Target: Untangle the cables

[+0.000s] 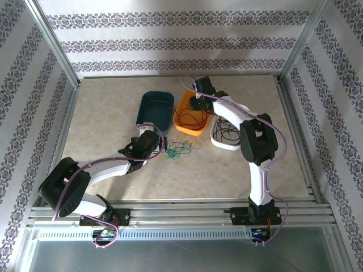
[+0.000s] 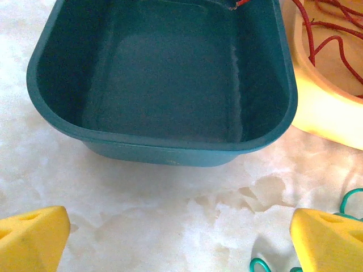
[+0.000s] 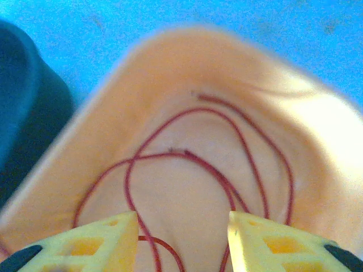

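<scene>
Hovering above the orange bin (image 3: 170, 73), the right gripper (image 3: 182, 238) is holding its yellow fingers (image 3: 102, 243) moderately apart, with nothing pinched between them. The red cable (image 3: 187, 154) is lying in loose, crossing loops on the floor of that bin, directly below the parted jaws, and one strand is passing under the gap between them. From above, the orange bin is sitting toward the far edge of the worktop (image 1: 113, 113), about midway between its left and right edges. The teal bin (image 2: 170, 148) is standing just beside it on the left, and the white bin (image 1: 218, 144) just beside it on the right, a little nearer the front edge. The black cable (image 1: 226, 133) is lying coiled inside the white bin, partly hidden under the right arm. The left gripper (image 2: 181, 238) is pointing at the near wall of the teal bin, low over the worktop, with its jaws spread wide and gripping nothing. The teal bin is showing a bare floor in the left wrist view. The green cable (image 1: 180, 151) is lying in a small tangle on the bare worktop near its middle, in front of the orange bin and just to the right of the left gripper, with a few of its loops showing beside that gripper's right fingertip.
</scene>
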You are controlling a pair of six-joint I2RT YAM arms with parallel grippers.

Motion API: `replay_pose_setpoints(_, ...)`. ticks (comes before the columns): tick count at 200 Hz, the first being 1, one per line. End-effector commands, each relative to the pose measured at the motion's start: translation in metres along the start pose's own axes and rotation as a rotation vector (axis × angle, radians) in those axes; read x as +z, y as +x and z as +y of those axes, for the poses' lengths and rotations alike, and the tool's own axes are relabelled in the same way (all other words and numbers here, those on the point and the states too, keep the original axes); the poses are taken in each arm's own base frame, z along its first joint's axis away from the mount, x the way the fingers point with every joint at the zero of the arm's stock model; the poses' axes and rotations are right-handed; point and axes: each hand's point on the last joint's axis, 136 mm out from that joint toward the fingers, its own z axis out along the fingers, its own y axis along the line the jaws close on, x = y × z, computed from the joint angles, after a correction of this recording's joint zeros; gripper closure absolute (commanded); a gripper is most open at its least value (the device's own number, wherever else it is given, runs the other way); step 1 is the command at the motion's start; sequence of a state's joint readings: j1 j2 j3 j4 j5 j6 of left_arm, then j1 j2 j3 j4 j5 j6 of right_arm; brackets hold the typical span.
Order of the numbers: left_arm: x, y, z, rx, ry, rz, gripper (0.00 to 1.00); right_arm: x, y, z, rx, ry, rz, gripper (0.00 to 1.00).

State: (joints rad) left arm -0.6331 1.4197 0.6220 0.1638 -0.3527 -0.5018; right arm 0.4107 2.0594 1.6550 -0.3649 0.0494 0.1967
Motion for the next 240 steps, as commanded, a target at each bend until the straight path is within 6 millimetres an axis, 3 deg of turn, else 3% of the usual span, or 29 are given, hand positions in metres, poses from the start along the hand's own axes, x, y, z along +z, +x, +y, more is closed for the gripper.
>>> replay_pose_setpoints(1,0.0,-0.004,0.006,-0.007,-0.03,-0.002,0.0,-0.037,-0.034,0.005,-0.058,0.03,-0.117,0.54)
replay_pose_setpoints(51,0.001,-0.002,0.007,-0.011,-0.032,0.0,0.0,-0.062,-0.038,0.011,-0.068,0.02,-0.165,0.55)
replay_pose_setpoints(79,0.0,-0.002,0.003,-0.004,-0.005,-0.004,0.0,-0.066,-0.03,0.018,-0.061,-0.029,-0.148,0.57)
replay_pose_setpoints(103,-0.003,-0.003,0.005,-0.01,-0.005,-0.016,0.0,-0.065,-0.018,0.036,-0.099,-0.112,-0.115,0.56)
replay_pose_setpoints(135,-0.006,-0.007,0.008,-0.019,-0.018,-0.031,0.0,-0.055,0.001,0.073,-0.168,-0.279,-0.031,0.54)
replay_pose_setpoints(163,-0.01,-0.011,0.016,-0.025,-0.056,-0.043,0.0,-0.046,0.0,0.095,-0.222,-0.336,0.015,0.47)
replay_pose_setpoints(200,-0.025,-0.021,0.043,-0.072,-0.197,-0.075,0.01,-0.019,0.009,0.101,-0.324,-0.287,0.139,0.44)
replay_pose_setpoints(240,-0.031,-0.026,0.047,-0.072,-0.213,-0.096,0.01,0.002,0.02,0.105,-0.384,-0.267,0.207,0.47)
